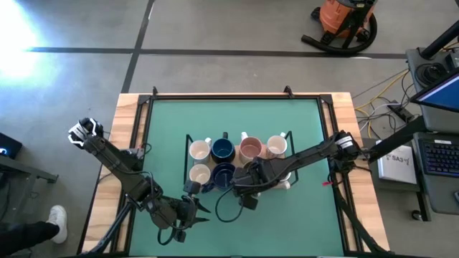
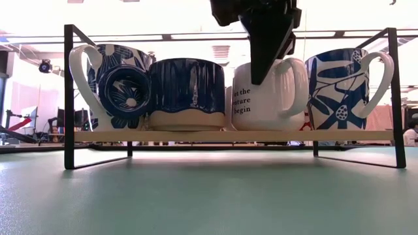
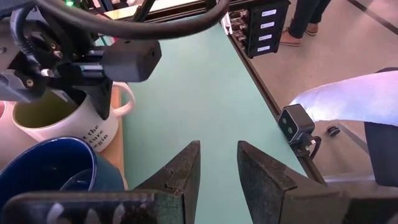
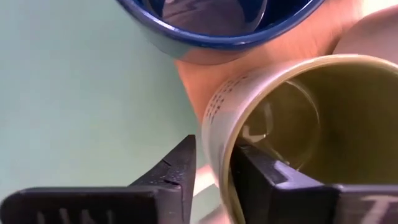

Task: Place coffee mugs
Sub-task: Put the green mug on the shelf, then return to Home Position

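Mugs nearly all on rack. R gripper straddles rim of olive-lined mug on rack's front row, beside navy mug; mug released. L gripper spread, empty, near table's front edge.

Mugs stand upright in two rows at the middle of the tabletop. Back row: cream mug, navy mug, pink mug, white mug. The olive-lined mug has a finger inside its rim.
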